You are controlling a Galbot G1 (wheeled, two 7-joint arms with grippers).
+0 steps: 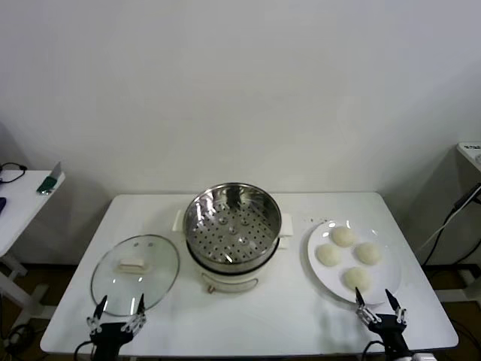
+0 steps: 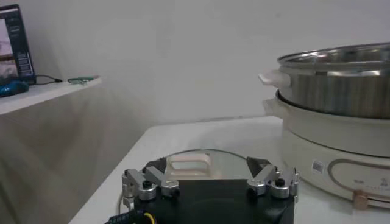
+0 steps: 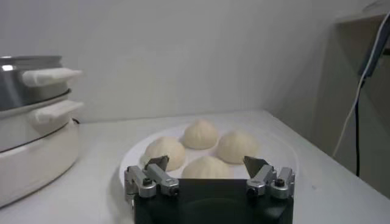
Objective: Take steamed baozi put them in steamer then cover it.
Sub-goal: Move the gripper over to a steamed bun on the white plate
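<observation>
Several cream-white baozi (image 1: 356, 278) lie on a white plate (image 1: 391, 263) at the table's right; they also show in the right wrist view (image 3: 206, 167). The steel steamer (image 1: 232, 224) with a perforated tray stands uncovered at the table's middle, and shows in the left wrist view (image 2: 341, 103). The glass cover (image 1: 135, 272) with its cream handle (image 2: 188, 164) lies flat on the table left of the steamer. My right gripper (image 1: 380, 310) is open and empty at the front edge, just short of the plate. My left gripper (image 1: 117, 314) is open and empty at the front edge, just short of the cover.
A side table (image 1: 19, 199) with a green object stands at the far left. A shelf with hanging cables (image 1: 458, 207) stands at the far right. A white wall closes the back of the white table (image 1: 248, 323).
</observation>
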